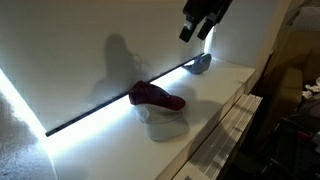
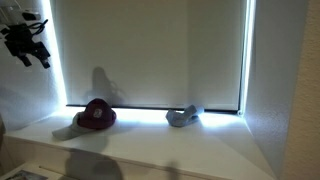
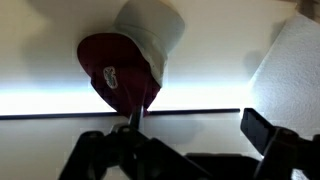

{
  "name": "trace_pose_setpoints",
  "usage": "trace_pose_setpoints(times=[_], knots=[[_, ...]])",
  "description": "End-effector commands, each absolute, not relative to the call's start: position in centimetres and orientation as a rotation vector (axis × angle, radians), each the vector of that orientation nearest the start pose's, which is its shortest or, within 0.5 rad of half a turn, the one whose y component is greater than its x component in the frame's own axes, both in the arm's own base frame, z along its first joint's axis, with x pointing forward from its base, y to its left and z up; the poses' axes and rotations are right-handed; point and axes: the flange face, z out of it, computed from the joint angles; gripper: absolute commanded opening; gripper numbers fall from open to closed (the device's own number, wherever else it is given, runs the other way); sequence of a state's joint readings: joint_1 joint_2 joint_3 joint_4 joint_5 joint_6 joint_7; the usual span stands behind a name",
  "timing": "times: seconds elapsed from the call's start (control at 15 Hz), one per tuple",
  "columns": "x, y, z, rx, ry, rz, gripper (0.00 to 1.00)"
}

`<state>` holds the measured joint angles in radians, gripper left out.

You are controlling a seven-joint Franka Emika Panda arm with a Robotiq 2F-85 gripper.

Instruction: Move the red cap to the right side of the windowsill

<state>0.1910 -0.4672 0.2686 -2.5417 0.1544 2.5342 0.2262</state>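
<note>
your windowsill (image 1: pixel 225 85) runs long and white, lit along its back edge. your gripper (image 1: pixel 197 30) hangs high above it, jaws spread and holding nothing. the red cap (image 1: pixel 155 96) lies on the sill close to that lit edge, touching the pale cap (image 1: pixel 168 125). the blue-grey cap (image 1: pixel 200 63) sits well apart, further along the sill.
</note>
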Motion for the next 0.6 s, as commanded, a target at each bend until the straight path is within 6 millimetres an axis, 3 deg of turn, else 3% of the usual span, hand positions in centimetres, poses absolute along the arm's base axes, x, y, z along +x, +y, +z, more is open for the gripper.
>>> trace_pose_setpoints(times=[0.0,0.27,0.47,0.53], knots=[[39.3,20.0,47.2,-2.942,-0.198,-0.634,1.00],[45.4,19.9,44.2,-2.933,-0.062,-0.664,1.00],[48.8,19.7,41.9,-2.919,0.042,-0.701,1.00],[48.7,19.3,41.3,-2.926,0.062,-0.702,1.00]])
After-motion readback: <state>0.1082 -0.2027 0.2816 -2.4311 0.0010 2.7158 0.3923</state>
